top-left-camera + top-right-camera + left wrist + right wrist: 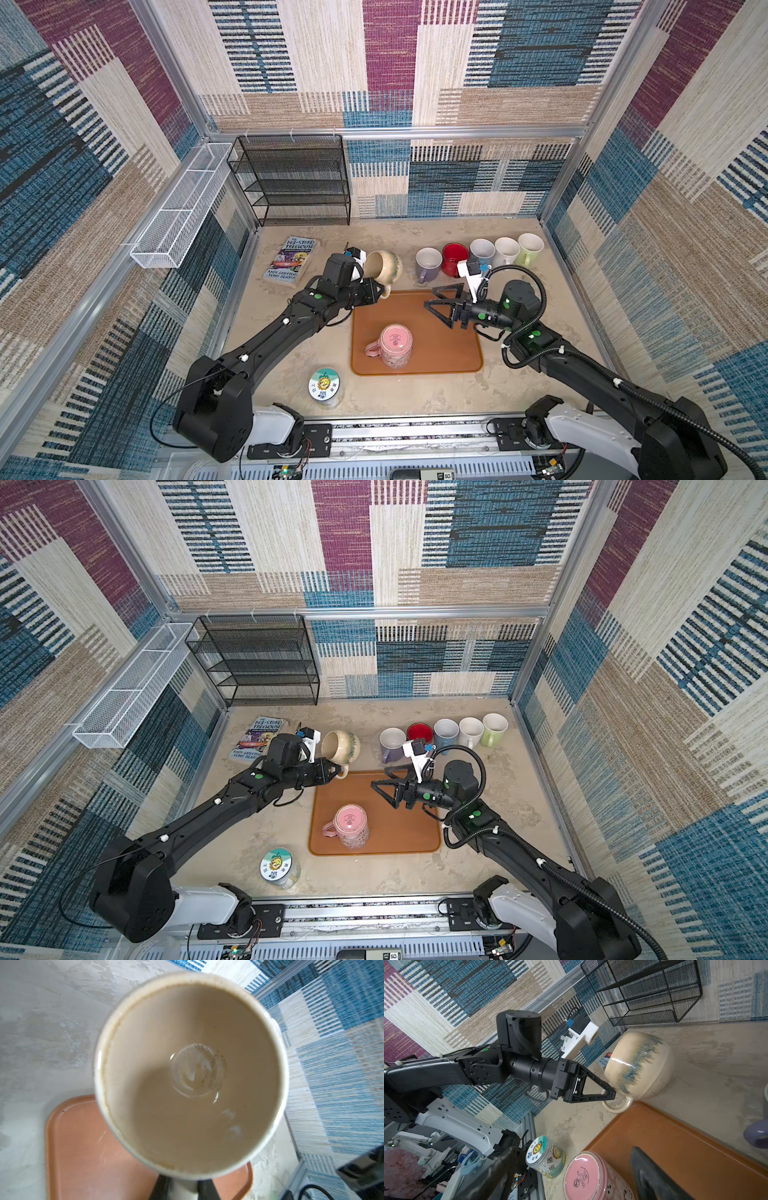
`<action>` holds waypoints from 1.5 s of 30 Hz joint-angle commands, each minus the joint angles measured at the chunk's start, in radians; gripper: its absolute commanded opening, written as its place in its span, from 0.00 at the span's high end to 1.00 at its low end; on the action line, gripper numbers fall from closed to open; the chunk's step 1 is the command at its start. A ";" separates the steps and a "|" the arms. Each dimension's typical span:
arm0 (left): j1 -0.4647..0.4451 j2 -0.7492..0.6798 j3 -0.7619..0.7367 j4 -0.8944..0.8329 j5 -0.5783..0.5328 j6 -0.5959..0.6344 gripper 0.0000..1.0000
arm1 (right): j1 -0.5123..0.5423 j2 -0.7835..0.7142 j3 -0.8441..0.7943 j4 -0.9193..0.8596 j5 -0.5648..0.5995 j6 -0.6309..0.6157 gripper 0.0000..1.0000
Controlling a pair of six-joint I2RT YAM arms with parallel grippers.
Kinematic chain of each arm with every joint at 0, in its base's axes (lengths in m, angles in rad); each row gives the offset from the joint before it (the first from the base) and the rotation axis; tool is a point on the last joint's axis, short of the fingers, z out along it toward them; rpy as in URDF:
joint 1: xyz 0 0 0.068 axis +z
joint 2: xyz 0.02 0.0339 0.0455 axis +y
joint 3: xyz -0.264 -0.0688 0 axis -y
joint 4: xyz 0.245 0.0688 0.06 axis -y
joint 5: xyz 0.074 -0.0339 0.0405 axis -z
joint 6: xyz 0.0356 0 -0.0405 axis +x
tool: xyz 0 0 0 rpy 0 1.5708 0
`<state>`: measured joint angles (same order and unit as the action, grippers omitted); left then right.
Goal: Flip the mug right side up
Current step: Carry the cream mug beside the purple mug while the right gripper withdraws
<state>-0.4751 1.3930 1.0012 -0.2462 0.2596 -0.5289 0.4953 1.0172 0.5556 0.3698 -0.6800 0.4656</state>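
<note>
The sandy table (519, 386) fills the floor of the booth. A black mesh shelf (297, 183) stands at its far left corner, and a long white wire basket (183, 208) hangs on the left wall. An orange tray (449, 349) lies in the middle of the table. The left gripper (380, 291) reaches past the tray's far left corner, its fingers pressed together on the handle of the cream mug (384, 264). The right wrist view shows a black fingertip clamped on the handle loop. That mug is tipped onto its side just beyond the tray's far edge, with its handle pointing down toward the tray and its mouth facing the left arm. The left wrist view looks straight into its empty, speckled inside. Its belly is held clear of the table. The right gripper (429, 297) hangs over the tray's far right part with its jaws spread wide, holding nothing, well apart from the cream mug. A paperback book (291, 262) lies flat, left of the cream mug. A pink mug (395, 345) stands upside down on the tray's near left part, handle to the left. Five mugs stand upright in a row at the far right: purple mug (429, 264), red mug (455, 257), blue mug (482, 251), white mug (507, 251) and green mug (530, 247). A small lidded jar (325, 386) stands near the tray's front left corner.
</note>
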 commanded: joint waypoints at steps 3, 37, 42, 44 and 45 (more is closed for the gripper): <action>0.000 0.072 0.116 -0.113 -0.137 0.143 1.00 | 0.000 -0.050 0.000 -0.091 0.093 -0.089 0.02; -0.044 0.604 0.582 -0.205 -0.356 0.275 1.00 | 0.001 -0.211 -0.004 -0.322 0.256 -0.123 0.00; -0.072 0.650 0.616 -0.204 -0.395 0.277 1.00 | 0.000 -0.232 -0.010 -0.332 0.261 -0.121 0.00; -0.075 0.667 0.625 -0.205 -0.401 0.268 1.00 | 0.001 -0.234 -0.008 -0.339 0.260 -0.120 0.00; -0.077 0.674 0.628 -0.206 -0.404 0.268 1.00 | 0.000 -0.238 -0.008 -0.342 0.260 -0.119 0.00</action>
<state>-0.5510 2.0556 1.6131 -0.5045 -0.1154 -0.2771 0.4953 0.7864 0.5465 0.0322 -0.4339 0.3504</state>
